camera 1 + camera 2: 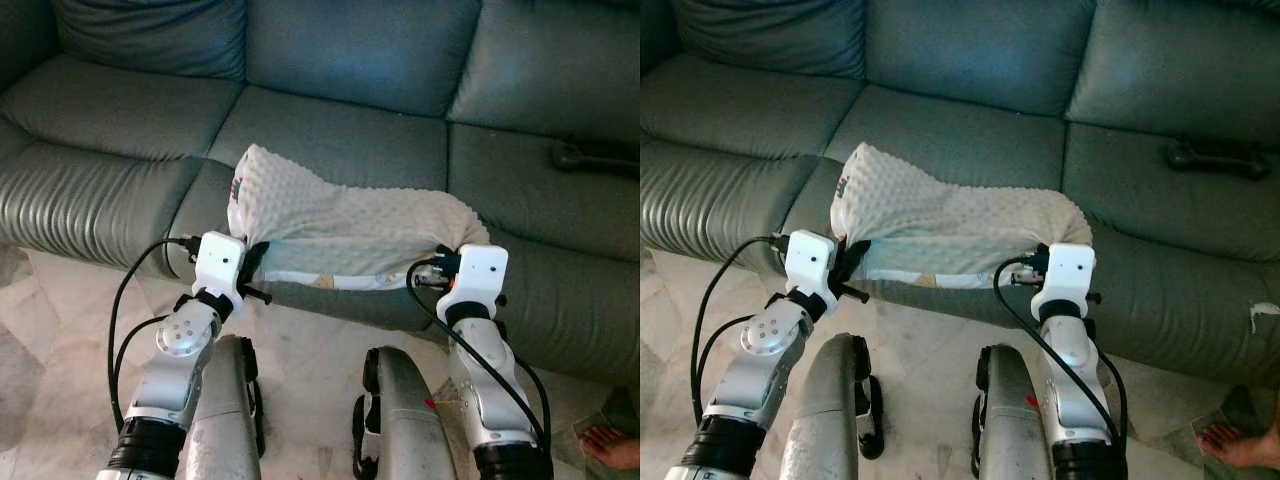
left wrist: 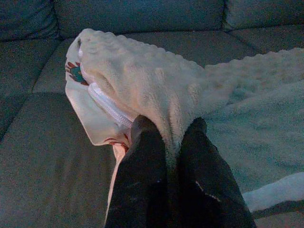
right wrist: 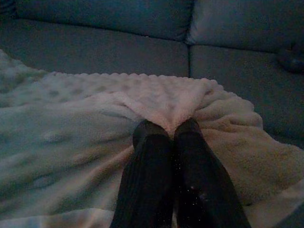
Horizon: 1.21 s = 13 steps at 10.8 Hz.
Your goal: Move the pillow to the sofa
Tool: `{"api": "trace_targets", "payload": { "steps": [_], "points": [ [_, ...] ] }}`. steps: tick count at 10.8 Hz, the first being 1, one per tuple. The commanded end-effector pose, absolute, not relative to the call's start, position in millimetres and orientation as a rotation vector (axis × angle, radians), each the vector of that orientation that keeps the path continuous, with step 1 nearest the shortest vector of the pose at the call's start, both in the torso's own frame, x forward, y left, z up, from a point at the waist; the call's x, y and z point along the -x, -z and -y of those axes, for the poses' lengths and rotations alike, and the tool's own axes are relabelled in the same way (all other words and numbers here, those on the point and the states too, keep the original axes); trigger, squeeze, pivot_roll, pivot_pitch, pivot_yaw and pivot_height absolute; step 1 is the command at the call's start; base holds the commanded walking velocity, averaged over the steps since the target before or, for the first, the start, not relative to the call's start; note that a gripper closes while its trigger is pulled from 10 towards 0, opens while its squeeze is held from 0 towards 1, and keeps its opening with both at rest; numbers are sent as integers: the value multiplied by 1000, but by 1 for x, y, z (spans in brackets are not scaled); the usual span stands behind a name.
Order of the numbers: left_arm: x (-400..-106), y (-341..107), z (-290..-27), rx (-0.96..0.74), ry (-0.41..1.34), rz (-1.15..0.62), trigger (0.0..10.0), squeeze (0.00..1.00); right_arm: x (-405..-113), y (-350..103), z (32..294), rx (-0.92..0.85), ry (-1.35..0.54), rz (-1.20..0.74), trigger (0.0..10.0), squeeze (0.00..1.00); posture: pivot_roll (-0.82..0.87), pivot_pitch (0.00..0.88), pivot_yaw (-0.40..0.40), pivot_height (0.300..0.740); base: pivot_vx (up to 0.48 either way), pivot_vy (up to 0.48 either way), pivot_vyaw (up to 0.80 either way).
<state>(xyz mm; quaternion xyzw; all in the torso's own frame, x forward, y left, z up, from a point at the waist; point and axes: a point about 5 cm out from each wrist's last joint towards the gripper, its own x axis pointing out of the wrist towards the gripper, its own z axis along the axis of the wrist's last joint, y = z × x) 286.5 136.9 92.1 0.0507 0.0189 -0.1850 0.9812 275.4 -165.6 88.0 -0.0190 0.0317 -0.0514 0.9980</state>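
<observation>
A cream, bumpy-textured pillow (image 1: 340,225) hangs between my two arms just above the front edge of the grey-green sofa (image 1: 330,140). My left gripper (image 2: 172,135) is shut on the pillow's left corner, where a printed lining and zipper show. At the other end, my right gripper (image 3: 170,130) is shut on a pinched fold of the pillow (image 3: 156,102). In the head views the left gripper (image 1: 250,262) and right gripper (image 1: 452,262) sit at the pillow's two near ends, and the pillow sags slightly in the middle.
A dark object (image 1: 595,155) lies on the sofa's right seat. Marble floor (image 1: 70,330) runs below the sofa front. A person's bare foot (image 1: 612,445) stands at the bottom right. My two legs (image 1: 400,420) are close to the sofa's front.
</observation>
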Motion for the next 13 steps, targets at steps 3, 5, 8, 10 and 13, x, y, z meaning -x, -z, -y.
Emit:
{"api": "trace_targets", "payload": {
  "steps": [3, 5, 8, 10, 13],
  "points": [
    [-285, -91, -134, -106, 389, -31, 10000, 0, -275, -86, 168, 45, 106, -63, 10000, 0, -45, 224, -15, 626, 247, 0, 0],
    [-285, -91, -134, -107, 397, -30, 10000, 0, -275, -85, 165, 41, 100, -63, 10000, 0, -47, 224, -15, 626, 257, 0, 0],
    [-285, -91, -131, -102, 403, -29, 10000, 0, -275, -86, 165, 49, 95, -55, 10000, 0, -51, 227, -16, 626, 274, 0, 0],
    [-283, -89, -129, -100, 407, -36, 10000, 0, -273, -85, 164, 49, 93, -57, 10000, 0, -53, 233, -14, 626, 266, 0, 0],
    [-284, -91, -131, -126, 410, -27, 10000, 0, -275, -86, 160, 67, 67, -57, 10000, 0, -48, 302, -8, 626, 85, 0, 0]
  ]
}}
